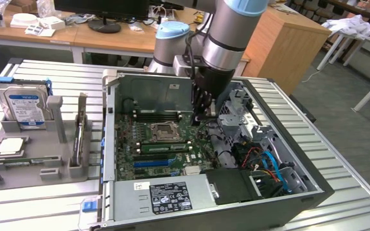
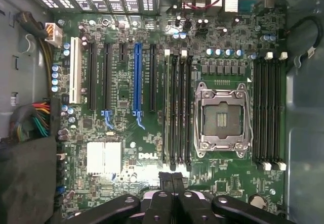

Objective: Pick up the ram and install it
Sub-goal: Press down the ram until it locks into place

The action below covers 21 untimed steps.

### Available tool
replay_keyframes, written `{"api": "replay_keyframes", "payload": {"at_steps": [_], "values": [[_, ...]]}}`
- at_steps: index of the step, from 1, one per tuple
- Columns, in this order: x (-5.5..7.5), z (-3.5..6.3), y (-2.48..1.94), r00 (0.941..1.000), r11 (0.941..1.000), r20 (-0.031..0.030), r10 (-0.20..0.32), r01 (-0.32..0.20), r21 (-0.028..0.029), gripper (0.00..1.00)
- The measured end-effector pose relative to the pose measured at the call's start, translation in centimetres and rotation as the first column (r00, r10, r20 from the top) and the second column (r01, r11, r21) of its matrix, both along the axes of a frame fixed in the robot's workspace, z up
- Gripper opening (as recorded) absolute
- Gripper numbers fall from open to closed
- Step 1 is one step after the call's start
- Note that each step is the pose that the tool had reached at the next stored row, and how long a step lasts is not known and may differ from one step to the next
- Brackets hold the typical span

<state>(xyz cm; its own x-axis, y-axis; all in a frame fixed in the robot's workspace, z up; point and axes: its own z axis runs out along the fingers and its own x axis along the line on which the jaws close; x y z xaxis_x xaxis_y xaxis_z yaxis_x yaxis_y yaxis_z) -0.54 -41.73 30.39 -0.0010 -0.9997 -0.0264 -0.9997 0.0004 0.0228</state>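
The open computer case [image 1: 313,185] lies on its side with the motherboard [image 2: 126,133] facing up. A green ram [image 1: 164,147] sits seated in a black memory slot beside the CPU socket [image 1: 162,131]. In the wrist view it is the greenish stick [image 2: 166,107] in the slot farthest from the socket [image 2: 223,118]. My gripper [image 1: 201,118] reaches down into the case on the grey arm and hangs above the board near one end of those slots. Its dark fingers [image 2: 165,183] are pressed together, shut, with nothing between them [image 2: 172,178].
A grey fixture [image 1: 24,166] at the exterior view's left holds a blue-labelled hard drive [image 1: 23,103], a silver CPU [image 1: 10,147] and a thin upright card [image 1: 80,134]. The power supply [image 1: 165,197] and coloured cables [image 1: 269,163] crowd the case's near side. Drive cage metal [image 1: 243,108] stands beside the arm.
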Motion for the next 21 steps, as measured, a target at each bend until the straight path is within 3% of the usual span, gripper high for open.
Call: {"api": "replay_keyframes", "payload": {"at_steps": [21], "values": [[0.0, -2.56, 0.0, 1.0, 1.0, 0.0, 0.0, 0.0, 0.0001, 0.11]]}}
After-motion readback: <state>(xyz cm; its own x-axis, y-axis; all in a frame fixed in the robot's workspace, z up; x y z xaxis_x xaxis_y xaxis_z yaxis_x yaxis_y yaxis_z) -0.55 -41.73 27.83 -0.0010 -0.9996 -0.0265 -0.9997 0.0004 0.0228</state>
